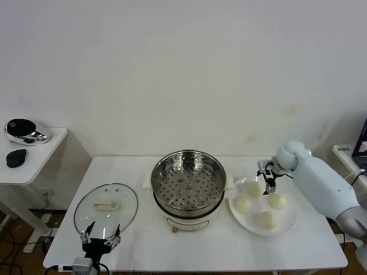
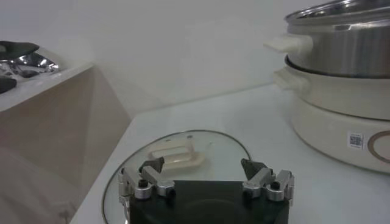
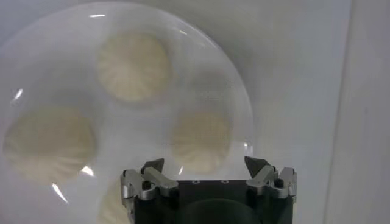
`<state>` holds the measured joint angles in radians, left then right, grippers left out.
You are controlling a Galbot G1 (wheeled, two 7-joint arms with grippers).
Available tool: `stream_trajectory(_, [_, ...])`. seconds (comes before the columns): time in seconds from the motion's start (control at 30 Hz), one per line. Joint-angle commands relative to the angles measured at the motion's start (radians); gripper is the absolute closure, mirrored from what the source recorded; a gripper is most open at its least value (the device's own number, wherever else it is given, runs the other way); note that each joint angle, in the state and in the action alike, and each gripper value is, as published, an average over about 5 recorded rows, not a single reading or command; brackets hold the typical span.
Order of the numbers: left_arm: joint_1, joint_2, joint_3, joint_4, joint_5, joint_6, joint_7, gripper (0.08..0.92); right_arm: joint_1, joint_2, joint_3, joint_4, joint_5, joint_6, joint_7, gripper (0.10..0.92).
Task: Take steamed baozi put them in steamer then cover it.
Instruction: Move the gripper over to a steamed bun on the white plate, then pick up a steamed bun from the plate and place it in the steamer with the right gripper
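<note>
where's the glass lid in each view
Head view: cover flat on the table, at the robot's left of the steamer.
Left wrist view: cover beyond the left gripper.
Right wrist view: not in it.
Shared landmark: the steamer, head and left wrist views.

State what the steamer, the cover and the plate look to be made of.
Steamer: polished stainless steel, mirror-bright, perforated tray, on a matte white base, likely plastic. Cover: clear glass, since the table shows through, with a metal-looking rim and cream handle, probably plastic. Plate: glossy white, ceramic or melamine.
</note>
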<state>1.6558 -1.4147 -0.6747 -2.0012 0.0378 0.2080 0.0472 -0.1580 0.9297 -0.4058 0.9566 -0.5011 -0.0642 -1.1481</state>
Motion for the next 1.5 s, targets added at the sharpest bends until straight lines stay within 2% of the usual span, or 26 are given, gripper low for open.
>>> stream_trajectory(0.03, [0.001, 0.000, 0.000, 0.000, 0.000, 0.000, 0.000, 0.177, 0.007, 0.012, -0.011, -0.016, -0.008, 0.001, 0.010, 0.202])
stream_trajectory(0.3, [0.002, -0.002, 0.004, 0.001, 0.001, 0.000, 0.000, 0.177, 0.003, 0.028, -0.010, -0.040, -0.003, -0.006, 0.023, 0.211])
stream_trajectory(0.5, [0.003, -0.002, 0.005, 0.002, 0.001, -0.001, -0.001, 0.177, 0.000, 0.026, -0.008, -0.045, 0.002, -0.008, 0.028, 0.335])
stream_trajectory(0.6, [0.003, -0.002, 0.006, 0.002, 0.002, -0.001, -0.001, 0.177, -0.004, 0.024, -0.007, -0.041, 0.005, -0.009, 0.030, 0.367])
stream_trajectory(1.07, [0.002, -0.003, 0.014, 0.004, 0.005, -0.001, -0.003, 0.177, 0.007, -0.008, 0.013, -0.025, 0.047, -0.016, 0.022, 0.414])
stream_trajectory(1.5, [-0.012, -0.004, 0.025, 0.010, 0.006, -0.003, -0.007, 0.177, 0.177, -0.084, -0.063, 0.060, 0.226, -0.034, -0.025, 0.422])
